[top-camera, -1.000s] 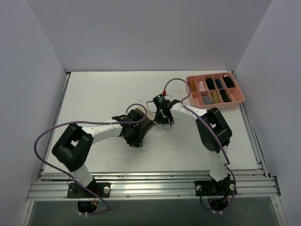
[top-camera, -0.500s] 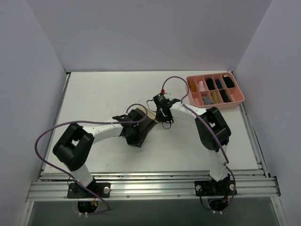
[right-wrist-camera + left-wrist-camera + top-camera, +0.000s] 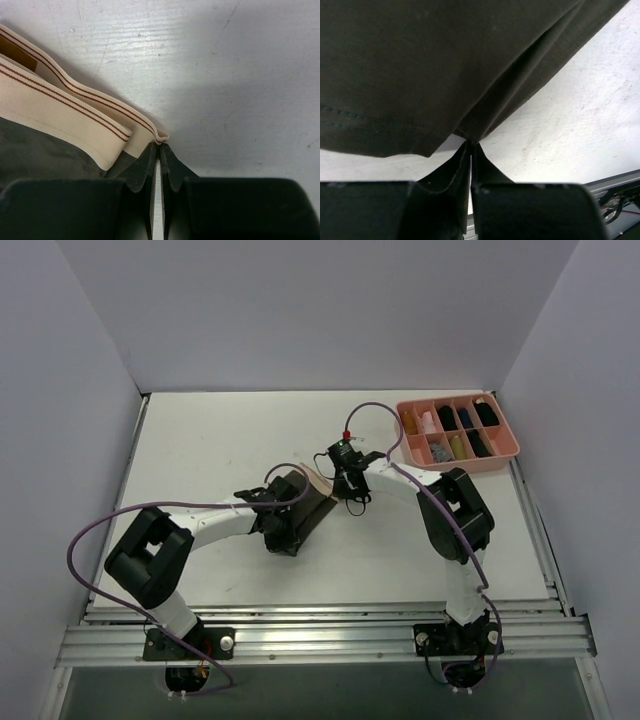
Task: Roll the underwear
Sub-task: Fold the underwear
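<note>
A white, lightly scuffed table [image 3: 200, 440] sits boxed in by plain grey walls [image 3: 300, 310] on three sides, with a metal rail [image 3: 320, 640] along its near edge. A pink tray [image 3: 468, 464] of small compartments stands in the 2 o'clock corner.

The underwear [image 3: 312, 508] lies near the table's centre. It is dark olive-brown soft cloth. Its hem is stitched, and its beige waistband [image 3: 60, 115] carries thin red-brown stripes. The waistband is doubled over at the garment's 1 o'clock end, and the dark cloth runs from there toward 7 o'clock.

The left gripper [image 3: 471, 146] is pinched tight on a fold of dark cloth at the 7 o'clock end, and the fabric drapes away above its tips. The right gripper [image 3: 159, 145] is clamped on the folded tip of the waistband, just above the table.

Against the top view a second ago, the left arm's elbow has swung out toward 8 o'clock. The right gripper sits about where it was. More of the dark cloth and the pale band shows between the two grippers.
</note>
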